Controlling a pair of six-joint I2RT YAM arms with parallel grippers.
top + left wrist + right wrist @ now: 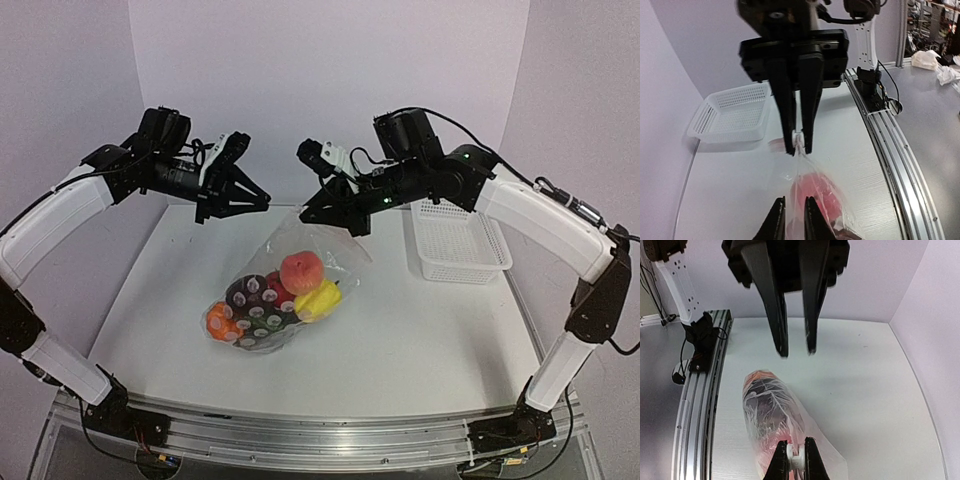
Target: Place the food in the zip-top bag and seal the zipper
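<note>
Top view: the left fingers (pixel 255 200) are hanging slightly open just left of the bag's mouth, gripping nothing and sitting apart from the bag (pixel 335 255). The right fingers (pixel 318 212) are pinching the bag's raised mouth end. The bag body is lying mid-worktop. The toy food (pixel 300 270) is sitting inside it: peach-red, yellow, orange, dark purple and green pieces. A white basket (pixel 460 272) is standing at the far right, well apart from the bag.

Left wrist view: the left fingers (pixel 777 215) are showing slightly apart at the bottom edge, with the bag (pixel 812 185) plastic running up between them; contact cannot be told. Opposite, the right fingers (pixel 785 115) are clamping a small white piece at the zipper (pixel 798 137), and the bag is hanging from it. Red toy food (pixel 815 195) is showing blurred through the plastic. The basket (pixel 730 132) is sitting behind.

Right wrist view: the right fingers (pixel 780 460) are gripping the white zipper (pixel 797 456) piece. The bag (pixel 767 410) is sloping down to the worktop (pixel 865 380). The left fingers (pixel 777 325) are slightly open opposite, with nothing between them.
</note>
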